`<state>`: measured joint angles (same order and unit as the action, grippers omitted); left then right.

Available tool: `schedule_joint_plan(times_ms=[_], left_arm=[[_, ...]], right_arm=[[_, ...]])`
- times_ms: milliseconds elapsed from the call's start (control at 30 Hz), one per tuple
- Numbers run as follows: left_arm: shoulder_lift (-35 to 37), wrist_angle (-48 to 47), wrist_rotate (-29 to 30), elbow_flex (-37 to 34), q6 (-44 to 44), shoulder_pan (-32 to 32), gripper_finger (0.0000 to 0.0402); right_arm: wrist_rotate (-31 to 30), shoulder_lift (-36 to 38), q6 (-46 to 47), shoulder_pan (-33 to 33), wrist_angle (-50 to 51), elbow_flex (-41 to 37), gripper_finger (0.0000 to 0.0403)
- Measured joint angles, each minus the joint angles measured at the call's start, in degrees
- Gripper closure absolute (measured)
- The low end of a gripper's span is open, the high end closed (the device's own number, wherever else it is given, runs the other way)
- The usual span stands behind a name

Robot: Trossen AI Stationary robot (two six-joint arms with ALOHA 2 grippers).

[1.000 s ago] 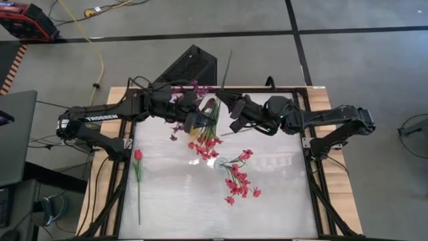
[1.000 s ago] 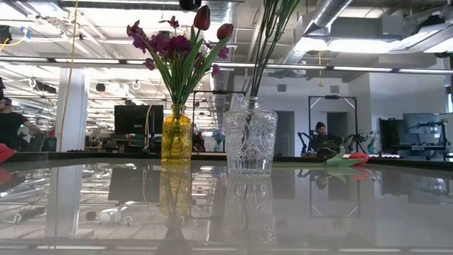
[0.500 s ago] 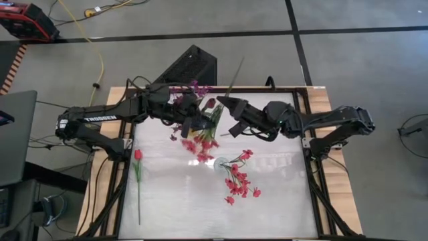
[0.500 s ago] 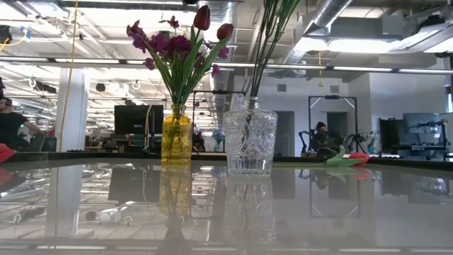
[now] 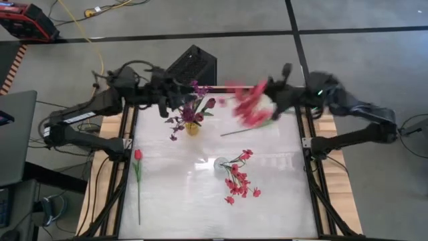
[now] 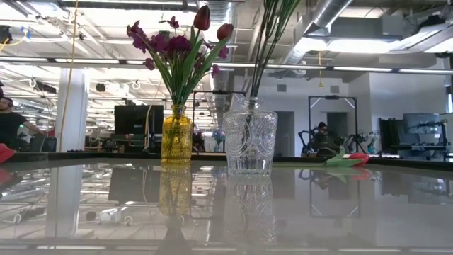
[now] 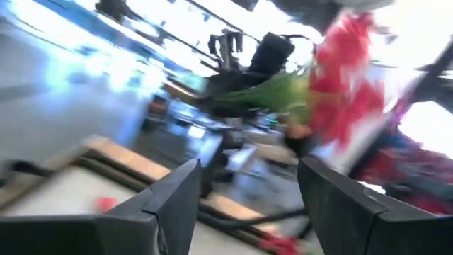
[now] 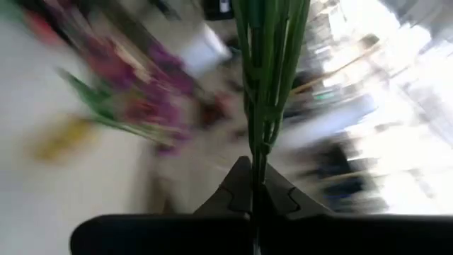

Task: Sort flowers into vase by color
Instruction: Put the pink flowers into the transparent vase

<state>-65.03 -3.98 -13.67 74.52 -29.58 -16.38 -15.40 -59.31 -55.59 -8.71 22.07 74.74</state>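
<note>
Red-pink blossom sprigs on thin green stalks (image 5: 249,107) are seen in the high view, blurred, near the upper centre-right of the frame, carried by the right gripper (image 8: 256,185); in the right wrist view its fingers are clamped on the bunched green stalks. The left gripper (image 7: 248,195) is held at the upper left of the table, near the yellow glass vase (image 5: 192,128); its fingers are spread apart with nothing between them.

Purple-magenta sprigs with dark tulip buds (image 6: 177,42) are already standing in the yellow vase. In the low view, green stalks are seen rising from the clear cut-glass vase (image 6: 249,142). More red-pink sprigs (image 5: 239,177) stand in the clear vase, leaning out over the glossy white table top (image 5: 174,194); a single red tulip stem (image 5: 138,175) lies at the left edge.

Step judged in hand: placing the red-pink bunch in the clear vase. Next move calls for the stalks to be steadied upright over the vase mouth before release.
</note>
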Motion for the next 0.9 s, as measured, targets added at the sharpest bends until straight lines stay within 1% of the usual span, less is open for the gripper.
schedule_joint_plan(times_ms=[67, 100, 167, 200, 233, 300, 400, 467, 533, 600, 667, 733, 833, 900], left_arm=[[2.23, -4.19, 5.65, 0.04, 3.94, 0.03, 0.0182], [3.07, -6.25, 8.13, -0.01, 5.88, 0.04, 0.0184], [4.4, -7.55, 11.22, -0.78, 9.53, 0.39, 0.0186], [5.0, -8.15, 12.0, -1.45, 11.21, 0.67, 0.0186], [5.48, -8.61, 12.34, -2.11, 13.0, 0.99, 0.0186], [6.37, -10.41, 12.92, -3.52, 15.49, 1.95, 0.0186], [7.83, -13.94, 13.55, -7.15, 15.43, 3.87, 0.0187], [9.34, -14.7, 16.24, -10.61, 14.47, 5.96, 0.0187], [10.85, -12.52, 18.04, -14.49, 14.09, 8.42, 0.0187], [12.48, -7.33, 17.69, -18.63, 14.76, 10.62, 0.0187], [14.09, 0.68, 13.6, -22.26, 16.74, 12.82, 0.0187], [15.94, 9.35, 7.22, -25.48, 19.62, 14.75, 0.0187], [17.55, 18.28, -2.42, -29.91, 22.51, 17.67, 0.0187], [17.64, 21.5, -5.2, -33.05, 23.61, 19.62, 0.0187]], right_arm=[[12.86, 3.04, 12.73, -6.17, 7.24, -0.06, 0.0382], [19.32, 4.46, 18.14, -9.21, 9.24, -0.94, 0.0382], [30.79, 6.87, 26.21, -13.67, 10.46, -4.8, 0.0382], [35.6, 7.9, 29.13, -14.8, 9.26, -7.67, 0.0382], [39.23, 8.71, 31.55, -15.2, 6.78, -10.98, 0.0382], [42.9, 9.85, 36.27, -14.68, -0.66, -18.39, 0.0382], [43.29, 10.89, 44.08, -13.02, -14.48, -29.56, 0.0382], [43.64, 11.4, 50.16, -11.73, -26.8, -35.6, 0.0382], [43.63, 10.97, 55.21, -9.84, -38.21, -40.96, 0.0382], [42.51, 8.85, 59.04, -7.49, -48.55, -44.96, 0.0382], [39.84, 6.13, 61.8, -5.19, -56.52, -47.94, 0.0382], [37.25, 2.93, 62.65, -2.94, -63.41, -48.64, 0.0382], [33.84, -1.96, 62.73, -0.24, -68.67, -48.37, 0.0382], [32.52, -5.13, 62.77, 1.25, -71.02, -47.68, 0.0382]])
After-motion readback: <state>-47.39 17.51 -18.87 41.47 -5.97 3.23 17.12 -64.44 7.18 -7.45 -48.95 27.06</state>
